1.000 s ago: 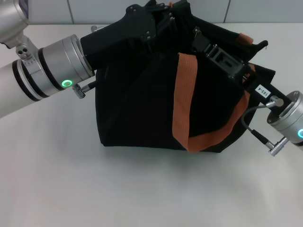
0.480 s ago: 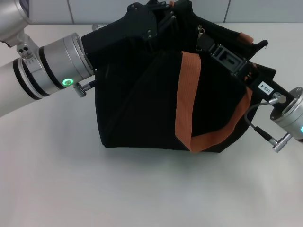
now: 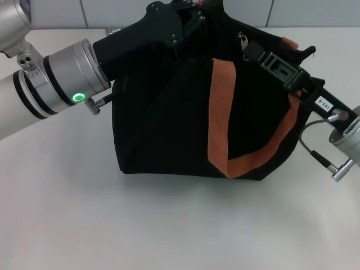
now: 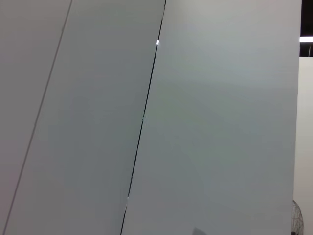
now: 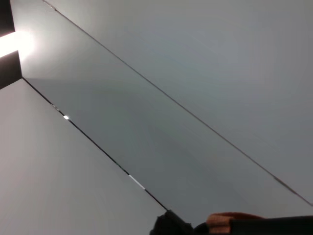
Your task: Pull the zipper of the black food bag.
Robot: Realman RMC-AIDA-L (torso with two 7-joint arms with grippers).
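Observation:
The black food bag (image 3: 163, 112) stands on the white table in the head view, with an orange-brown strap (image 3: 219, 107) hanging down its front. My left gripper (image 3: 194, 14) comes in from the left and is shut on the bag's top edge at the back. My right gripper (image 3: 247, 48) comes in from the right along the bag's top and is shut on the small silver zipper (image 3: 242, 39). The zip track is hidden among black fabric. The left wrist view shows only wall panels. The right wrist view shows a bit of strap (image 5: 225, 223).
The white table (image 3: 169, 225) stretches in front of the bag and to its left. A tiled wall (image 3: 112, 11) runs behind the table. My right arm's cable and plug (image 3: 337, 166) hang beside the bag's right side.
My right gripper has drawn back to the right with the silver zipper pull, which has moved right along the bag's top. The left gripper has held its place.

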